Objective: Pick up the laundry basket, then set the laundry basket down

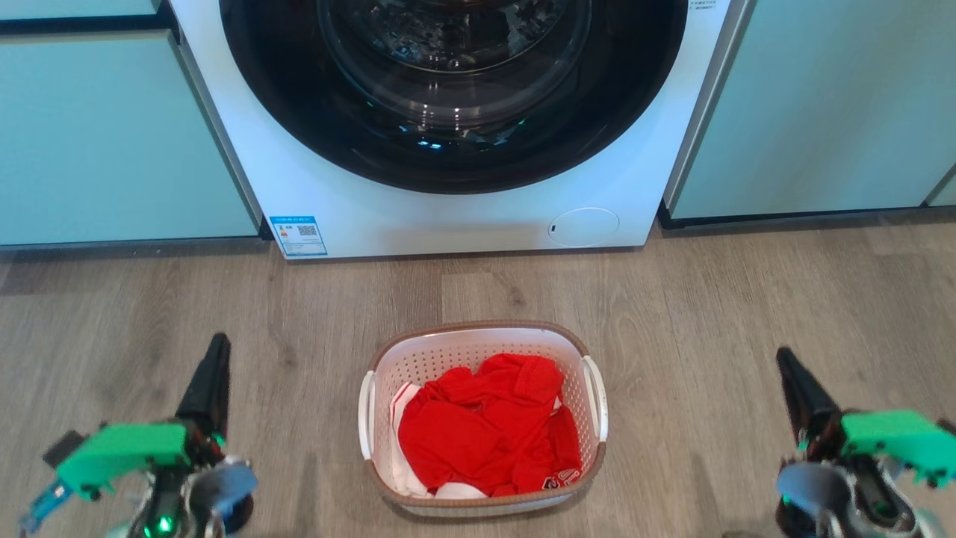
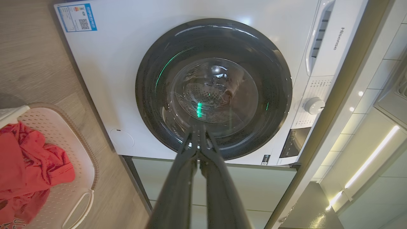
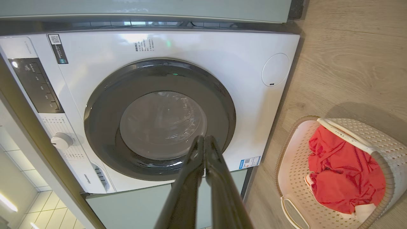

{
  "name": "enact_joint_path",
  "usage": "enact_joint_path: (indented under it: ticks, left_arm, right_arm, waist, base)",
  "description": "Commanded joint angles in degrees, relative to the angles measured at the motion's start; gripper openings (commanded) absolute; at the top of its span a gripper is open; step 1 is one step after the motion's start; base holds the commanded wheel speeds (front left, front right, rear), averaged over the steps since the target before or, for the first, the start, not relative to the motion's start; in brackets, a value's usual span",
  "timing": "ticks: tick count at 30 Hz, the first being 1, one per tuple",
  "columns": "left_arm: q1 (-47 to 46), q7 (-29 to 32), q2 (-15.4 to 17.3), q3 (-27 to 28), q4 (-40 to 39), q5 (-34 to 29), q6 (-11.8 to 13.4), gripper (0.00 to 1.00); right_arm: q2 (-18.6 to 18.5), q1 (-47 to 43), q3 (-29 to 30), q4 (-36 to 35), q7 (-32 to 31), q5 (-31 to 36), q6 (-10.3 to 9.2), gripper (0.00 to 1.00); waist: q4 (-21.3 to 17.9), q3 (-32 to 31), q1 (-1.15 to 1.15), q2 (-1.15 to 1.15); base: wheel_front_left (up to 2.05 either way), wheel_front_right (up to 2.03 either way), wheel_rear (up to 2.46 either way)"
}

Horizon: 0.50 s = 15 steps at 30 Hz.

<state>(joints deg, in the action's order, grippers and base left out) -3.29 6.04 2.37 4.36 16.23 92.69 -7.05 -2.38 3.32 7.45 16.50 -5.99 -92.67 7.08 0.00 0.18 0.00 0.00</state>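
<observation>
The laundry basket [image 1: 590,350] stands on the wood floor between my two arms, white with perforated walls, a brown rim and two white side handles, holding red and white clothing. It also shows at the left edge of the left wrist view, basket [image 2: 79,165], and at the lower right of the right wrist view, basket [image 3: 389,152]. My left gripper [image 1: 218,342] is well to the basket's left, shut and empty, left gripper [image 2: 199,129]. My right gripper [image 1: 783,356] is well to its right, shut and empty, right gripper [image 3: 203,140]. Neither touches the basket.
A white front-loading washing machine [image 1: 358,202] with a dark round door stands right behind the basket. Pale green cabinet fronts [image 1: 112,142] flank it on both sides. Bare wood floor [image 1: 314,299] lies between the basket and each gripper.
</observation>
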Motion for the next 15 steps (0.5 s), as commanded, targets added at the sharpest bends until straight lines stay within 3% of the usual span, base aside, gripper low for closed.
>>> enact_joint_path:
  ticks: [1, 15]
  left_arm:
    - [0.1, -0.03, -0.02, -0.07, 0.34, -0.02, 0.0, 1.0]
    - [1.75, -1.9, -0.23, -0.93, 0.33, -1.66, 0.07, 1.0]
  right_arm:
    - [0.05, -0.14, -0.07, 0.33, 0.05, 0.01, 0.0, 1.0]
    - [0.27, -1.1, -1.92, 1.48, 1.91, 1.08, 0.04, 1.0]
  waist:
    - [0.0, 0.0, 0.0, 0.0]
    - [-0.06, -0.09, 0.0, 0.0]
  base:
    - [0.0, 0.0, 0.0]
    - [0.0, 0.0, 0.0]
